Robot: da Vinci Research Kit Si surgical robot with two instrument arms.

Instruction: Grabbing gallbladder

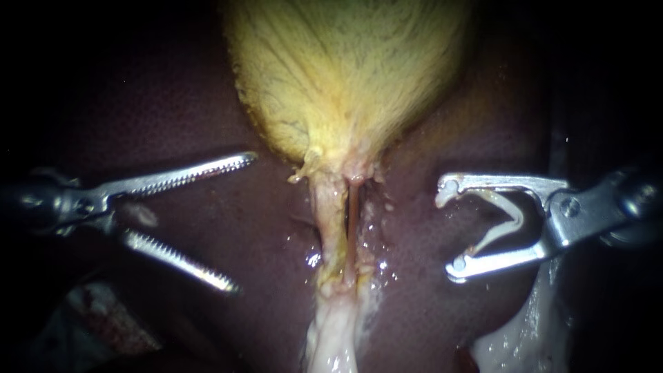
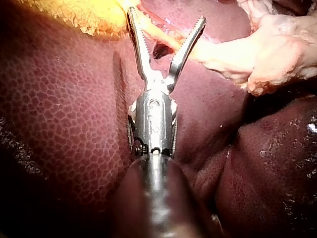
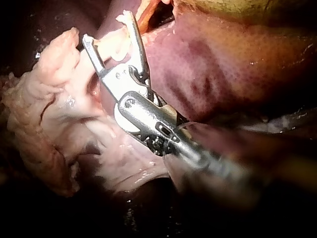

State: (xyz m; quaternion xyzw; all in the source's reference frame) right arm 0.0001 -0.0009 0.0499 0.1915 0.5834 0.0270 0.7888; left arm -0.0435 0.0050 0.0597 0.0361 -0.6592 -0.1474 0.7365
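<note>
The yellow gallbladder [image 1: 345, 76] lies on the dark liver [image 1: 442, 124] at the top centre and narrows downward into two thin tubes [image 1: 342, 221]. My left instrument [image 1: 242, 221] has serrated jaws standing open, left of the tubes and below the gallbladder's edge, touching neither. In the left wrist view the left instrument [image 2: 167, 17] frames a pale tube [image 2: 218, 52] lying beyond its gap, with the gallbladder [image 2: 84, 15] beside one jaw. My right instrument [image 1: 450, 228] sits right of the tubes, its wide jaws holding a white clip [image 1: 510, 217]; the right wrist view shows the right instrument [image 3: 106, 27] likewise.
Pale fatty tissue [image 1: 331, 338] continues down from the tubes, and more of it [image 1: 525, 338] lies under the right instrument. Liver [image 2: 64, 114] spreads beneath the left shaft. A lump of pale tissue [image 3: 44, 99] sits beside the right instrument.
</note>
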